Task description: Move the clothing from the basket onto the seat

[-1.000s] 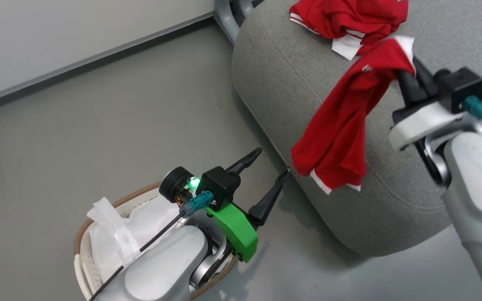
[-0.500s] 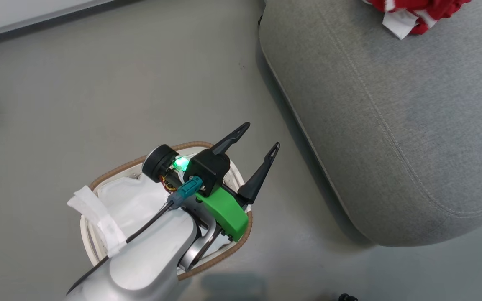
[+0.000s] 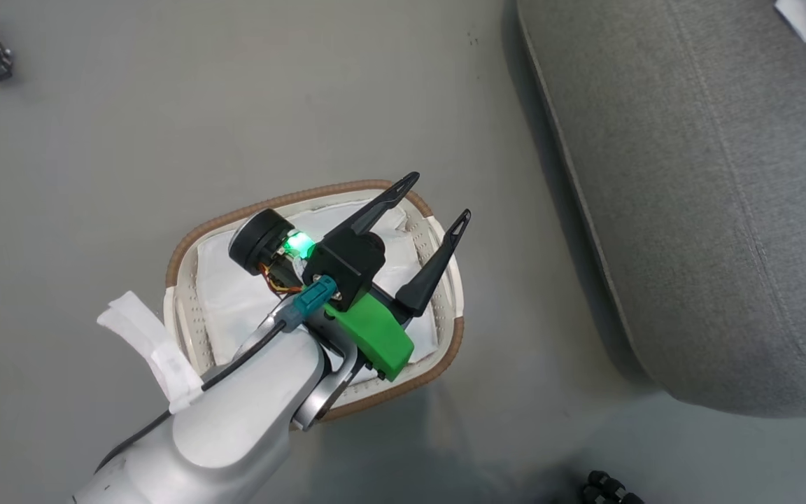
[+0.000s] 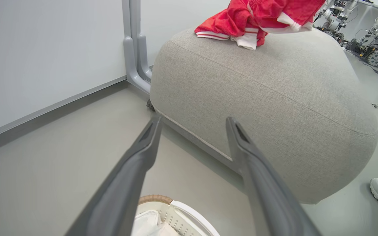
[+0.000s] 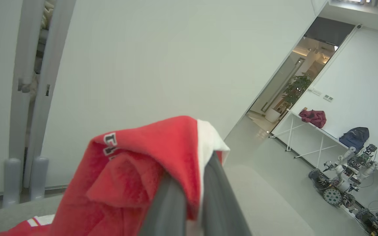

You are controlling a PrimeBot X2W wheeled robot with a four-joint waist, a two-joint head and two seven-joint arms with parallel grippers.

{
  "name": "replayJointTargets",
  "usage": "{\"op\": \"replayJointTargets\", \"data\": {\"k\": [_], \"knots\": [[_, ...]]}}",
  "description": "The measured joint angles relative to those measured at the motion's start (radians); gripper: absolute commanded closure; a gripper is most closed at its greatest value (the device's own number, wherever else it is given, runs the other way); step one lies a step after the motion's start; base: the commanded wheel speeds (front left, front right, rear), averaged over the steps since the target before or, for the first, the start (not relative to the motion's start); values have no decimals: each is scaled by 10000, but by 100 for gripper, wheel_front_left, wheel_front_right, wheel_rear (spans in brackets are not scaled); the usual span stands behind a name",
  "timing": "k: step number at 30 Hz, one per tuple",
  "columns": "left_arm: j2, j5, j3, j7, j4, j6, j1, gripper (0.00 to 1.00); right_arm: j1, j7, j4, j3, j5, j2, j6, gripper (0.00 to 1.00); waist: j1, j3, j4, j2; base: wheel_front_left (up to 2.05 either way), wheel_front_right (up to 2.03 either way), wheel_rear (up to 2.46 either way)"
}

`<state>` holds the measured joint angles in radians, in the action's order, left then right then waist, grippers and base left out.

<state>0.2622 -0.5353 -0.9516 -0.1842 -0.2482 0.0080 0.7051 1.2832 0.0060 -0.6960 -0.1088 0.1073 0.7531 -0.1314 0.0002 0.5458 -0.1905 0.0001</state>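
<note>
Right tool clamped shut on red garment, held over the seat. Second garment lies on the seat top. Left tool spread wide, empty, above the basket. Step: likely placing the last piece. Next: lower it and release onto the cushion.

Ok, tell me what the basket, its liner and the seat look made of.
Basket: white perforated walls, likely moulded plastic; brown rim looks woven. Liner: thin matte white cloth, creased. Seat: grey matte woven upholstery with a stitched seam, probably padded.
</note>
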Motion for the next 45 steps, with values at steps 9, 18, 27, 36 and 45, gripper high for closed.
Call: {"op": "replayJointTargets", "data": {"k": [9, 18, 27, 36, 45], "knots": [[180, 180, -94, 159, 209, 40, 201, 0, -1061, -821, -1870, -825, -1041, -1202, 0, 100, 0, 906, 512, 0, 0, 0, 0], [345, 150, -65, 236, 286, 201, 217, 0, -1268, -1352, -2663, -6, -934, -2265, 0, 0, 0, 1187, 427, 0, 0, 0, 0], [508, -77, 173, 75, 301, 407, 164, 0, -1753, -2094, -2541, 890, -290, -2679, 0, 0, 0, 813, -49, 0, 0, 0, 0], [466, -456, 548, -337, -15, 464, -75, 0, -2373, -2345, -2027, 1551, 119, -2872, 0, 0, -1, -125, -316, 0, 0, 0, 0], [276, -965, 1344, -725, -558, 648, -826, 0, -2729, -2343, -1170, 2207, 600, -3369, 0, 0, -2, -1389, -124, 0, 0, 0, 0]]}}
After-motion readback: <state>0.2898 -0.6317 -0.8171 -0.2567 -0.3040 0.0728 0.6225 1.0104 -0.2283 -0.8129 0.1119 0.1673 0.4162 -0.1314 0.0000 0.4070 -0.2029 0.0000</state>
